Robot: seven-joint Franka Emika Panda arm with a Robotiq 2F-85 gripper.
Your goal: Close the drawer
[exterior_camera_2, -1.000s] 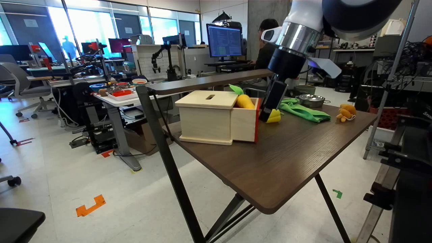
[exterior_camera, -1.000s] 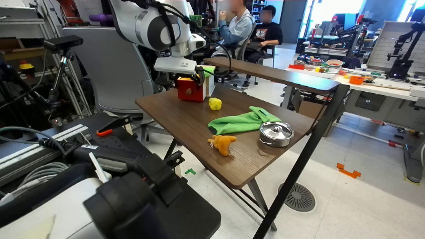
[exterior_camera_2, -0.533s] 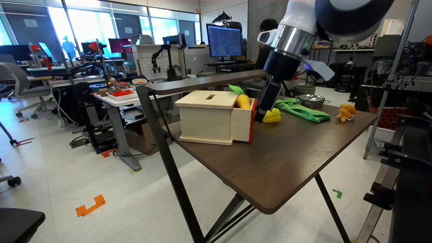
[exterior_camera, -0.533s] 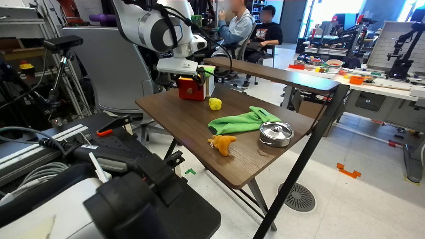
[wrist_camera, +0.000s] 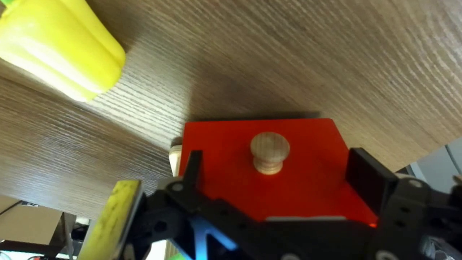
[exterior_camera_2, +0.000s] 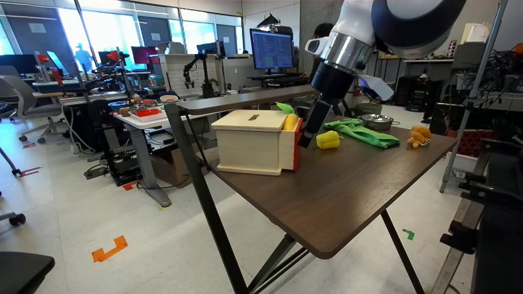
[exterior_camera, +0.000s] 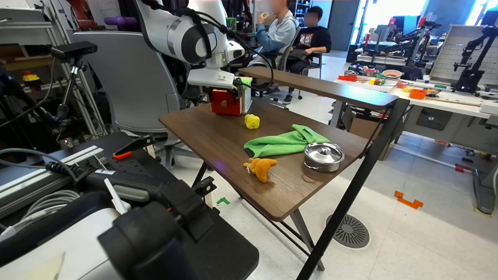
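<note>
The drawer (exterior_camera_2: pixel 287 149) has pale wooden sides and a red front and stands partly out of a pale wooden box (exterior_camera_2: pixel 249 147). Its red front also shows in an exterior view (exterior_camera: pixel 227 104) and in the wrist view (wrist_camera: pixel 231 173), with a round wooden knob (wrist_camera: pixel 270 148). A yellow item with a green leaf (exterior_camera_2: pixel 290 121) sits inside the drawer. My gripper (wrist_camera: pixel 277 155) is open, its fingers spread on both sides of the knob with nothing between them held. In an exterior view the gripper (exterior_camera_2: pixel 304 141) is tilted against or very close to the red front.
A yellow pepper (exterior_camera_2: pixel 328 139) lies beside the gripper on the brown table (exterior_camera_2: pixel 339 196). A green cloth (exterior_camera: pixel 286 142), a lidded metal pot (exterior_camera: pixel 324 156) and an orange plush toy (exterior_camera: pixel 262 168) lie farther along. A raised shelf (exterior_camera_2: pixel 245 101) runs behind the box.
The drawer has slid farther into the box, and the yellow item in it moved along. My gripper moved toward the box together with the red front. The fingers stayed open.
</note>
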